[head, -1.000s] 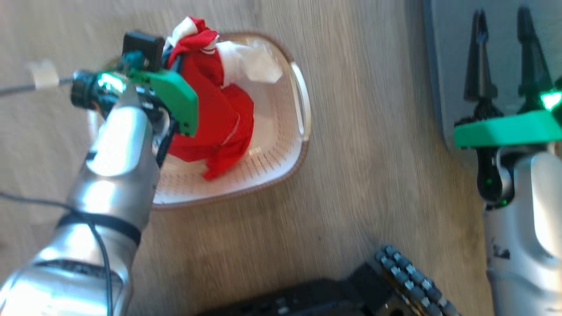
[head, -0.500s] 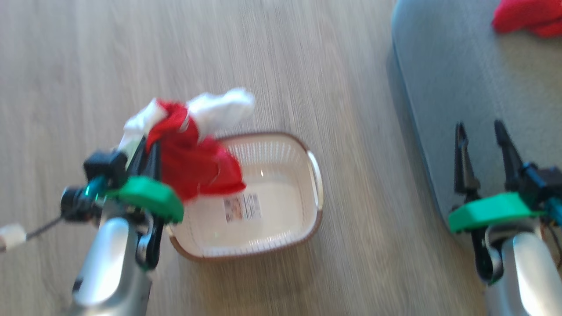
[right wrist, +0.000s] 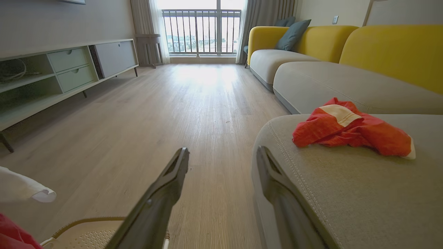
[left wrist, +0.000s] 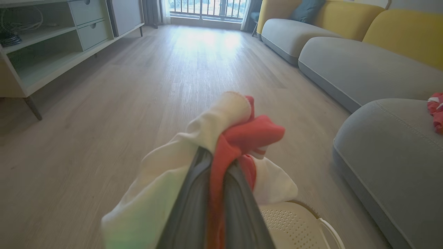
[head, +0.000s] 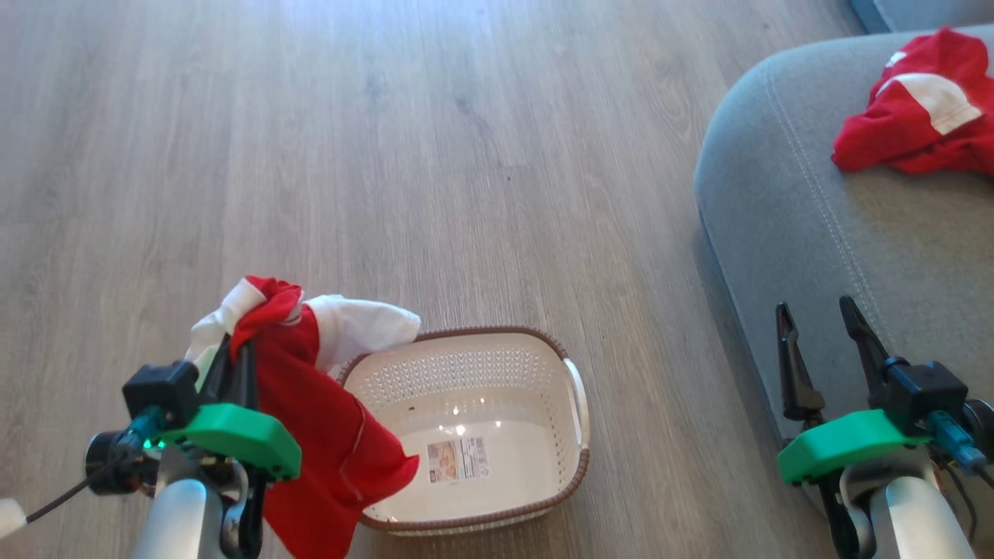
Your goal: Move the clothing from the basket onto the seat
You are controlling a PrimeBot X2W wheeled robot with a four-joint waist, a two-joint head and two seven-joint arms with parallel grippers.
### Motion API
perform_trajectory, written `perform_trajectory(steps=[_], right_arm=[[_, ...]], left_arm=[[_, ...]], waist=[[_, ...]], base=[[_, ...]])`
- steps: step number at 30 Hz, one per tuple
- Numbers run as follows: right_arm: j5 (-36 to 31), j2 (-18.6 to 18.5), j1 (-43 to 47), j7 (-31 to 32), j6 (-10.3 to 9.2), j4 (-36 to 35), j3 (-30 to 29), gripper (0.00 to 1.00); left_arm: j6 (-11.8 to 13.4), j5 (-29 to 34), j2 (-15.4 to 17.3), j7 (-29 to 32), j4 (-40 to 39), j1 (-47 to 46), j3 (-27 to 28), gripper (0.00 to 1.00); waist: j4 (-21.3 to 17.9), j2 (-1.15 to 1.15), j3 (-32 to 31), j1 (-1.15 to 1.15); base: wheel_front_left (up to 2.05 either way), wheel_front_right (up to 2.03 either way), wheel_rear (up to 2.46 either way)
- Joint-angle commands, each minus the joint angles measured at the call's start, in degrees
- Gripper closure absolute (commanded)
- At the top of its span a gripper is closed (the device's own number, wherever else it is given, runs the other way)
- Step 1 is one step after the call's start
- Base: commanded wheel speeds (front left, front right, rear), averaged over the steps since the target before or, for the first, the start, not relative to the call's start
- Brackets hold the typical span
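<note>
My left gripper (head: 233,353) is shut on a bundle of red and white clothing (head: 326,419), which hangs above the left rim of the basket (head: 578,404). In the left wrist view the clothing (left wrist: 238,131) is bunched around the closed fingers (left wrist: 193,207). The cream basket holds just its paper label (head: 458,460). Another red garment with white trim (head: 916,116) lies on the grey seat (head: 792,210) at the right. My right gripper (head: 815,334) hangs open over the seat's near edge, nothing between its fingers (right wrist: 166,186). That garment (right wrist: 349,131) lies on the seat (right wrist: 346,193) beyond them.
Wood floor (head: 427,155) surrounds the basket. Along the right wall runs a sofa with grey cushions and yellow backs (right wrist: 322,41). A low cabinet with drawers (right wrist: 69,65) stands along the left wall. A balcony window (right wrist: 202,31) is at the far end.
The head camera has tilted up, so the whole view shifted. My left gripper has lifted the red and white bundle out of the basket, leaving the label bare.
</note>
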Motion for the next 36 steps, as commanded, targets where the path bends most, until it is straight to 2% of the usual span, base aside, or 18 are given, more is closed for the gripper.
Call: perform_trajectory(steps=[1,29,33,36], right_arm=[[-0.32,-1.02,-0.89,-0.37,-0.01,-1.50,1.64,0.00],[0.01,-1.75,-1.28,-0.37,-0.01,-0.04,3.78,0.00],[0.22,-1.99,-2.11,-0.37,-0.01,-0.70,6.51,0.00],[2.27,-3.67,-5.17,-0.37,-0.01,-1.63,15.38,0.00]], left_arm=[[0.43,0.07,1.23,-0.78,-2.62,-1.80,2.40,1.00],[0.03,0.45,0.08,-0.79,-2.57,-0.69,3.69,1.00],[-0.81,0.49,-0.24,-0.79,-3.54,-1.12,2.35,1.00],[-2.15,1.31,-0.62,0.16,-6.37,-2.55,-0.90,1.00]], waist=[[0.35,-0.01,-0.38,0.01],[1.03,-0.01,-1.38,0.01],[1.08,-0.01,-1.35,0.01],[1.34,-0.01,-1.70,0.01]], base=[[0.00,0.00,0.00],[0.00,0.00,0.00],[0.00,0.00,0.00],[0.00,0.00,0.00]])
